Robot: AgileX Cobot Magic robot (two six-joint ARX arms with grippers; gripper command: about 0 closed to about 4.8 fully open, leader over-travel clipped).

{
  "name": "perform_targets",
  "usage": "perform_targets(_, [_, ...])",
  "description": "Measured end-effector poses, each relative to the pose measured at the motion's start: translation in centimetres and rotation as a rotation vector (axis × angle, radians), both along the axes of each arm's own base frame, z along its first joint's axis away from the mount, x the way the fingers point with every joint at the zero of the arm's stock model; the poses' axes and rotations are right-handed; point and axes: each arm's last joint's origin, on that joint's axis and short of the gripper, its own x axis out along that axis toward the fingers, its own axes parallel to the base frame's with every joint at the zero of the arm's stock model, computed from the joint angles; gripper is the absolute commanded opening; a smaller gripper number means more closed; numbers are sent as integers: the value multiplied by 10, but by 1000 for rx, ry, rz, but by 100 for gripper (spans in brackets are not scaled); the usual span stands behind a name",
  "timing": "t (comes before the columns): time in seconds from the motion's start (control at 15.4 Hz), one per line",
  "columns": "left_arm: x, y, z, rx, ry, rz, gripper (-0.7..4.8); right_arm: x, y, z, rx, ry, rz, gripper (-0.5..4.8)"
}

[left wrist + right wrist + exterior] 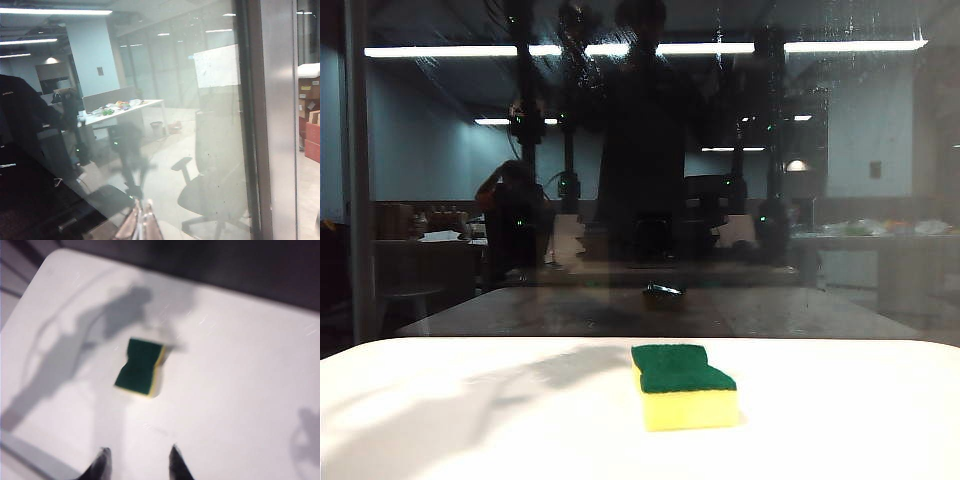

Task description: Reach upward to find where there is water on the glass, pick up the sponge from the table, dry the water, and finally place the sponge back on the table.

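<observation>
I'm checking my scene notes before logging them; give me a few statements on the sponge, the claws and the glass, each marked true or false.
1. The sponge lies on the white table, green side up. True.
2. The right claw grips the sponge. False: it hangs above the table with parted fingers, the sponge lying clear of it.
3. The left claw points at the glass. True.
4. The sponge is pressed against the glass. False: it rests on the table.

The right gripper (137,462) is blurred and cropped to its fingertips; the left gripper (140,225) barely shows.
</observation>
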Motion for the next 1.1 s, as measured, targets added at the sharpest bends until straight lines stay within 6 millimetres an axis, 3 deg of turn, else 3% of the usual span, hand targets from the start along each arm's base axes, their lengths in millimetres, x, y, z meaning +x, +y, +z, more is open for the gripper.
perform_targets(0.13, [0, 0, 0, 0, 0, 0, -6, 9, 4, -27, 38, 55, -10, 279])
perform_targets(0.32, [0, 0, 0, 0, 0, 0, -6, 22, 13, -80, 95, 129, -28, 290])
perform_targets(0.52, [0, 0, 0, 0, 1, 0, -6, 27, 15, -112, 107, 141, -32, 385])
perform_targets(0.58, [0, 0, 0, 0, 0, 0, -5, 33, 22, -127, 119, 159, -16, 391])
perform_targets(0.97, [0, 0, 0, 0, 0, 1, -5, 68, 58, -174, 99, 248, 43, 393])
perform_targets(1.1, [0, 0, 0, 0, 0, 1, -6, 79, 63, -188, 98, 266, 33, 438])
